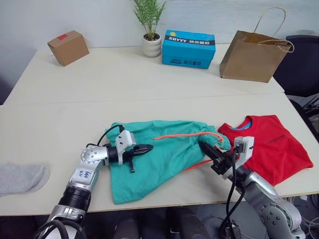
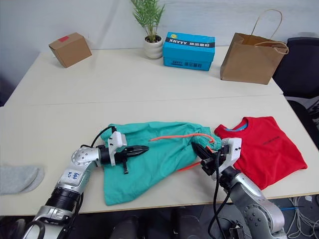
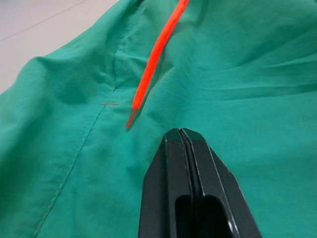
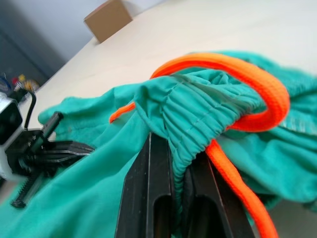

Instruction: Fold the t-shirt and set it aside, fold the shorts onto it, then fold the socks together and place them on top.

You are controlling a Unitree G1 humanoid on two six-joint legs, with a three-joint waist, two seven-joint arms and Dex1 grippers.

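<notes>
The teal shorts (image 1: 154, 157) lie spread near the table's front edge, orange drawstring (image 1: 187, 135) trailing across them. My right gripper (image 1: 205, 149) is shut on the gathered waistband (image 4: 190, 124) at the shorts' right end. My left gripper (image 1: 147, 148) is shut, empty, its tips resting over the shorts' left part (image 3: 99, 148). The red t-shirt (image 1: 271, 147) lies folded at the right, just beyond the waistband. Two grey socks lie at the far left by the front edge.
At the back of the table stand a small cardboard box (image 1: 68, 47), a potted plant (image 1: 150, 27), a blue carton (image 1: 188, 49) and a brown paper bag (image 1: 253, 55). A dark chair (image 1: 299, 64) sits off the right edge.
</notes>
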